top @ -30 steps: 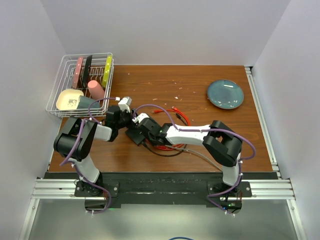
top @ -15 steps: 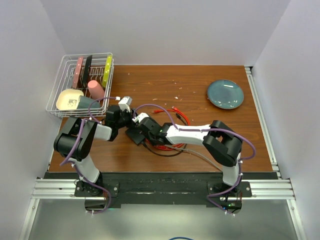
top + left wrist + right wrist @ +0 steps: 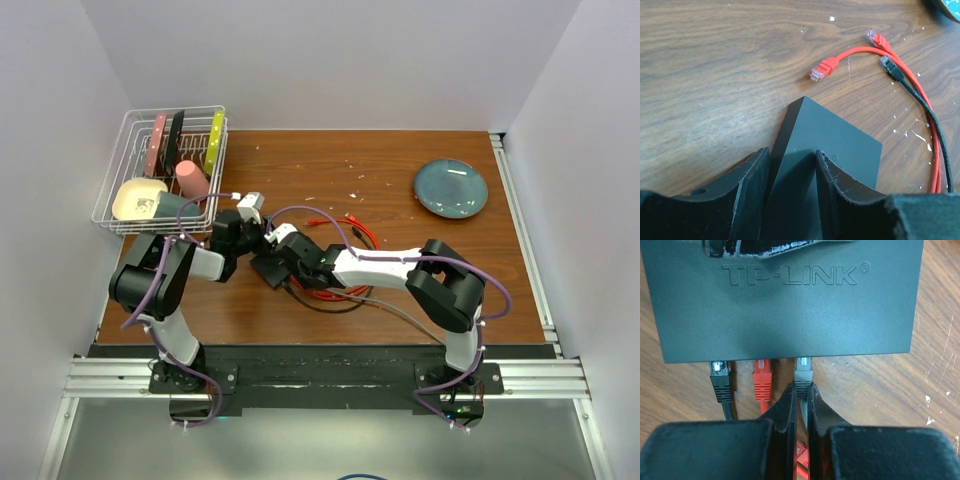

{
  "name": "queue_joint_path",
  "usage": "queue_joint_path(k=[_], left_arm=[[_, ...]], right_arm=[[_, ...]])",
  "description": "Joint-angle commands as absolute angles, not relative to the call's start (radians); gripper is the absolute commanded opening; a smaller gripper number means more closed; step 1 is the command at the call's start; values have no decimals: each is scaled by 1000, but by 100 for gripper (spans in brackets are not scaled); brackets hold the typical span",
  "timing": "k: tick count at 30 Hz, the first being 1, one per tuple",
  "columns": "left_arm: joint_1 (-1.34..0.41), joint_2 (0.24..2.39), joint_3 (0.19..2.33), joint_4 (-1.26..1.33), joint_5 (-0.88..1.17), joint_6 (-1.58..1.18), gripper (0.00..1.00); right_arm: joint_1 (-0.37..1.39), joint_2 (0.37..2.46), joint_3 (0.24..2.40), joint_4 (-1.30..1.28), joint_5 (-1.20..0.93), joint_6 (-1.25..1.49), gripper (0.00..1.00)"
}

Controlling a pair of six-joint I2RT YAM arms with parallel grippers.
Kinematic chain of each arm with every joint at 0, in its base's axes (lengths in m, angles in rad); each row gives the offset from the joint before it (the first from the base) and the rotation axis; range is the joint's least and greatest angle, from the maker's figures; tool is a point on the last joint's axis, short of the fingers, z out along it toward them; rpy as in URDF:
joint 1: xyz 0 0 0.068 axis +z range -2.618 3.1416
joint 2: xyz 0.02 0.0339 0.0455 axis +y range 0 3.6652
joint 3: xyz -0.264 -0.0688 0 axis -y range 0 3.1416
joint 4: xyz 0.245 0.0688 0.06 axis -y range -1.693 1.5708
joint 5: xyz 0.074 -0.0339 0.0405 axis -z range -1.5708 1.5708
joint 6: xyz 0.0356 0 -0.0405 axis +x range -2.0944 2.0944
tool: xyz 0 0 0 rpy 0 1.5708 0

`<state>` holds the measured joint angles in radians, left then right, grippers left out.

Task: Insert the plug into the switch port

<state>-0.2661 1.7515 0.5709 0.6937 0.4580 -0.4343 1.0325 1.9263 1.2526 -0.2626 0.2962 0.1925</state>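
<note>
The black TP-LINK switch box [image 3: 785, 305] is held tilted over the wooden table, also seen as the switch box [image 3: 266, 272]. Three plugs meet its near edge: a black plug [image 3: 720, 376], a red plug [image 3: 761, 377] and a grey plug [image 3: 803, 371]. My right gripper [image 3: 801, 390] is shut on the grey plug's boot, and the plug's nose reaches under the box edge, level with the other two. The switch port itself is hidden by that edge. My left gripper [image 3: 791, 152] is shut on the far corner of the box [image 3: 835, 140], one finger on each side.
Loose red cable ends [image 3: 821, 70] and a black cable end [image 3: 888, 63] lie on the wood beyond the box. A wire dish rack [image 3: 165, 165] stands at the back left. A round blue-grey plate [image 3: 451, 187] sits at the back right. Red cable loops [image 3: 345, 228] lie mid-table.
</note>
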Motion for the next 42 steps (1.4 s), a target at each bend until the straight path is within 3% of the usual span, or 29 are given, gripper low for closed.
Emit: queue_joint_path(k=[1,26,39,41,42], left_arm=[[-341,1789,545,643,633,-503,0],[-347,1848,485,724,756,-525,0],[-347,1790,499,638,666,-499,0],[-333,1746,492,620,632,-499,7],[-325,1730,485,608,588,-505,19]], right_arm=[[1026,1845,1339,274,278,190,0],[1025,1921,1293,514,364,216,0],[1026,1875,1305,417,336,248,0],[1025,1850,1280,379,319,259,8],[1029,1839,1264,373,307,267,12]])
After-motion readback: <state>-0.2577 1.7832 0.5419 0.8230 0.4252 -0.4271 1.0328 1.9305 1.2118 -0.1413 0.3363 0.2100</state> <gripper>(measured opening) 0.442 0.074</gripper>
